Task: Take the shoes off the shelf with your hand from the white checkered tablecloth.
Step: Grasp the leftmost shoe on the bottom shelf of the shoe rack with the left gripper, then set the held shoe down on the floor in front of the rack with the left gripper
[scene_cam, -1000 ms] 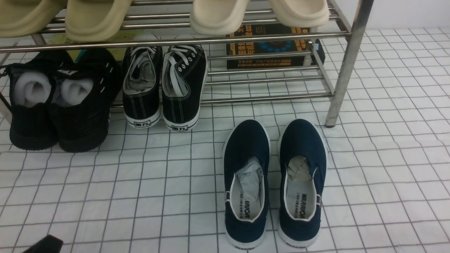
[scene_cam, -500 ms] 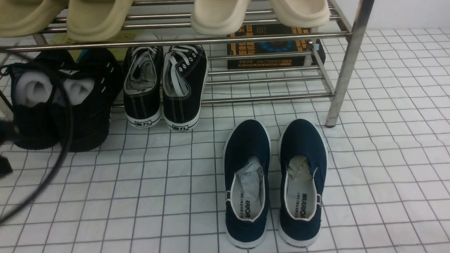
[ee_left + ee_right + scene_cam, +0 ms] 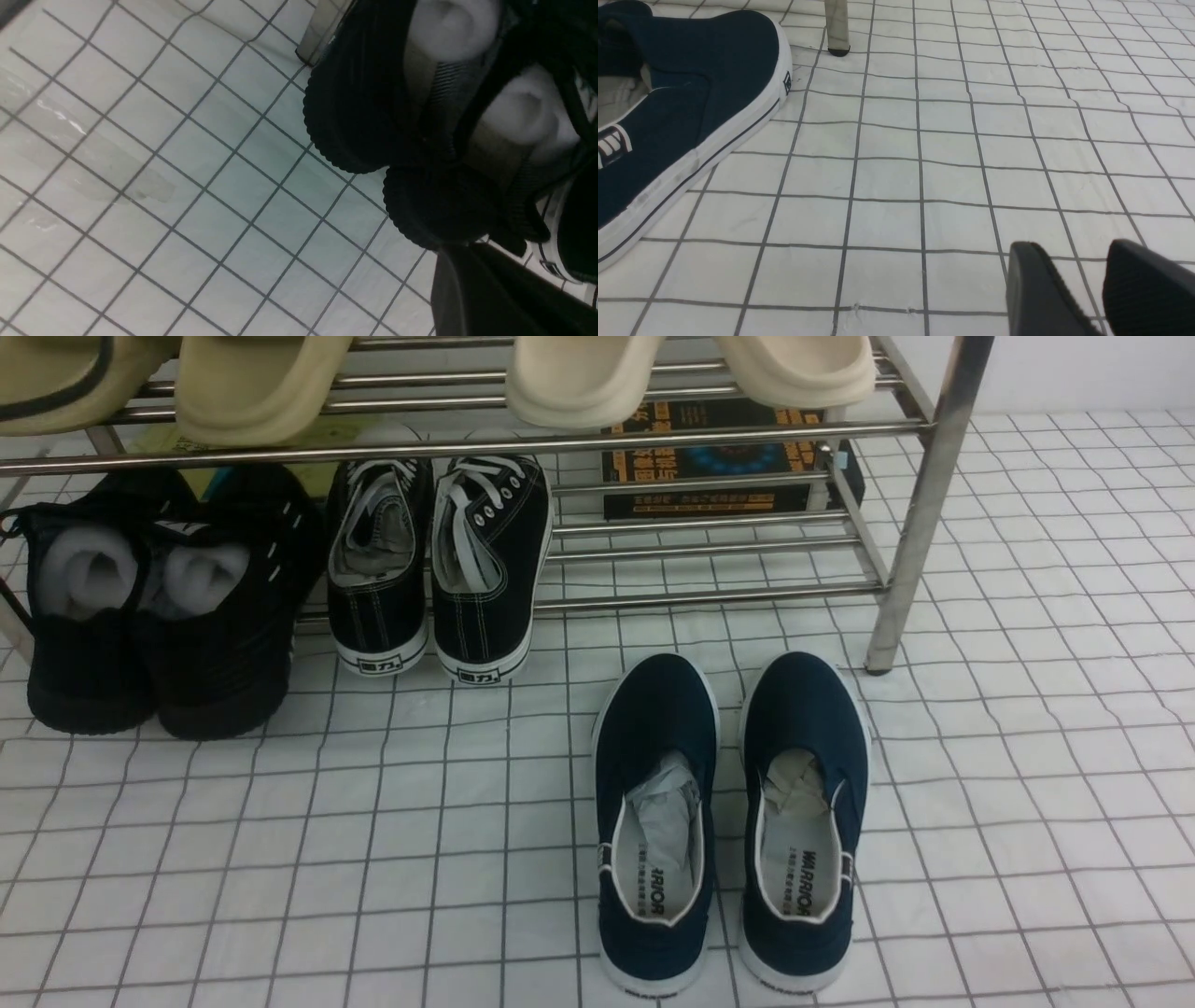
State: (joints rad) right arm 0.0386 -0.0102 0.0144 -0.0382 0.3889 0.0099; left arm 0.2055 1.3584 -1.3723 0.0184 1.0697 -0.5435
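The shoes (image 3: 159, 607), all-black mesh sneakers stuffed with white foam, stand heels outward at the left end of the shelf (image 3: 920, 504), on its bottom tier. The left wrist view shows their ribbed heels (image 3: 373, 116) close up. My left gripper (image 3: 460, 254) is a single dark mass just short of the nearer heel, jaws together, with nothing seen in them. It is outside the front view. Low over the white checkered tablecloth (image 3: 373, 859), my right gripper (image 3: 1069, 247) is open and empty, to the right of the navy shoes.
Black canvas lace-ups (image 3: 439, 560) sit beside the sneakers. Navy slip-ons (image 3: 728, 821) lie on the cloth in front of the shelf. Cream slippers (image 3: 261, 383) fill the upper tier, and a dark box (image 3: 709, 462) rests behind. A black cable (image 3: 56, 392) crosses the top left corner.
The left arm and its cable swept up across the sneakers half a second ago and have left the front view; only the cable shows at top left. No shoe has moved.
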